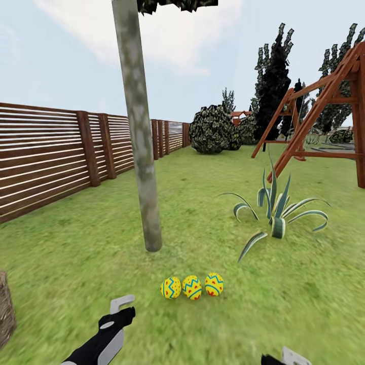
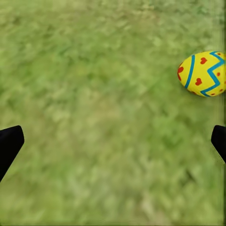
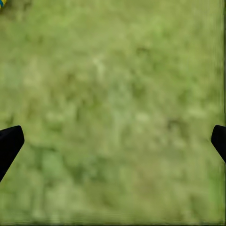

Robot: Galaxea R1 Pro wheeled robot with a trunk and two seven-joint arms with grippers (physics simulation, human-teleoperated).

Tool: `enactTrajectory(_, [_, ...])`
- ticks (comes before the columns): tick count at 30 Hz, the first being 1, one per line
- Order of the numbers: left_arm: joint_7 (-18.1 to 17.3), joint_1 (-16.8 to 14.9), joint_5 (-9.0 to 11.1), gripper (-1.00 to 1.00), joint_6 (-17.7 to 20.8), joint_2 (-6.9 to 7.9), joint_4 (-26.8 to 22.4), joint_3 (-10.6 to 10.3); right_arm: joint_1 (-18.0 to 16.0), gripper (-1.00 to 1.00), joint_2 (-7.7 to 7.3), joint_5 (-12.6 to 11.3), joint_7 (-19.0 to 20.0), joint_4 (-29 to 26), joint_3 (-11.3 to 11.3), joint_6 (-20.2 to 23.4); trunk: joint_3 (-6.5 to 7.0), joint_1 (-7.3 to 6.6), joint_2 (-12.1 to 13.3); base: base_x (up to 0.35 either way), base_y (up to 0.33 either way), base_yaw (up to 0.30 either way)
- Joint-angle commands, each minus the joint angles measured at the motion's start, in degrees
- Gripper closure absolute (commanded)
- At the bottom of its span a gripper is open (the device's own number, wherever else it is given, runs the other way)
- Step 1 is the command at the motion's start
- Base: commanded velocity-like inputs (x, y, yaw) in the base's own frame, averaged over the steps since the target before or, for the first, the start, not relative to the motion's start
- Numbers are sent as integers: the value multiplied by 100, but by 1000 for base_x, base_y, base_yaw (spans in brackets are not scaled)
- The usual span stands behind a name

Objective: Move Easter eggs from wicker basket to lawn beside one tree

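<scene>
Head view showed the three Easter eggs (image 1: 192, 287) lying in a short row on the lawn (image 1: 213, 334), side by side and nearly touching, just in front of the foot of the tree (image 1: 143, 177) with the pale mottled trunk. The wicker basket (image 1: 6, 309) sat well apart from them at the left edge of that view, only its side visible. A striped broad-leaved plant (image 1: 276, 215) grew to the right of the tree, with a wooden swing frame (image 1: 324, 106) farther back and the slatted fence (image 1: 56, 152) along the left of the garden.

The left gripper (image 2: 113, 146) hung over bare grass, fingers spread wide and empty, one egg (image 2: 203, 73) off to its side. The right gripper (image 3: 113, 146) was likewise spread apart over grass, grasping nothing.
</scene>
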Motion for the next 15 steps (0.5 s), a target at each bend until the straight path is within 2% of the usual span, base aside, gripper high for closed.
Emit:
enactTrajectory(1, [45, -3, 42, -100, -5, 1, -6, -48, 0, -100, -5, -44, -21, 20, 6, 25, 12, -24, 39, 0, 0, 0])
enactTrajectory(8, [44, -3, 41, -100, -84, -20, 10, -48, 0, -100, 0, 101, -27, 123, 16, -5, 138, -177, 319, 0, 0, 0])
enactTrajectory(15, [44, -3, 36, -100, -104, -23, 13, -48, 0, -100, -12, 135, -22, 140, 12, -27, 263, -331, 600, 0, 0, 0])
